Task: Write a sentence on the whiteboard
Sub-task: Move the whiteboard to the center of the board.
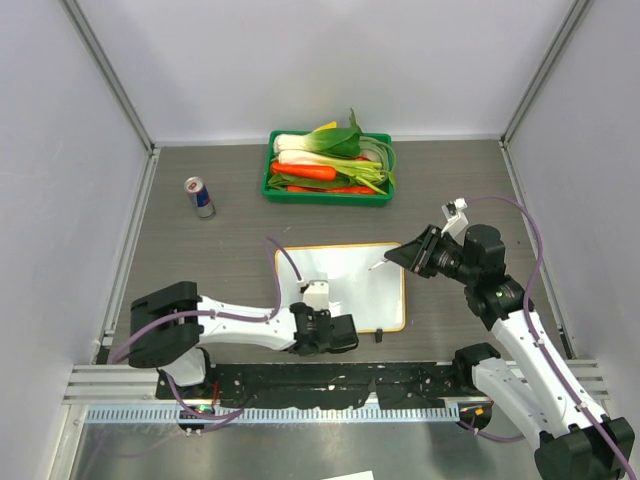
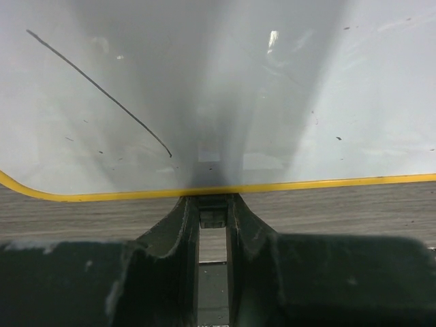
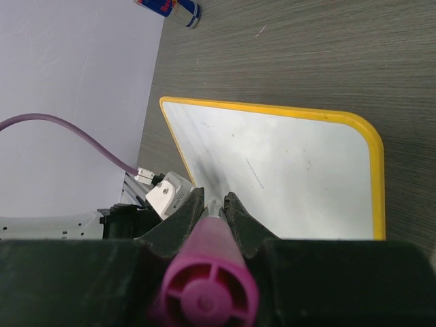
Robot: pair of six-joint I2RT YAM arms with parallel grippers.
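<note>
Purple marker [image 3: 204,286] pinched in the right hand [image 3: 216,204] aims at the almost bare whiteboard [image 1: 350,285]. I cannot tell whether the left hand [image 2: 212,204], at its rim, is pinching anything. Writing seems barely started; next, lower the tip.

The board [image 1: 345,285] lies flat mid-table. Behind it sits a tray [image 1: 325,198] with vegetables [image 1: 330,165] in it, and a can [image 1: 199,197] is left of the tray. The left gripper [image 2: 212,204] is at the board's near edge, left of a clip [image 1: 380,335]. The right gripper [image 3: 216,201], a marker [image 3: 208,272] between its fingers, hangs over the far right corner.
</note>
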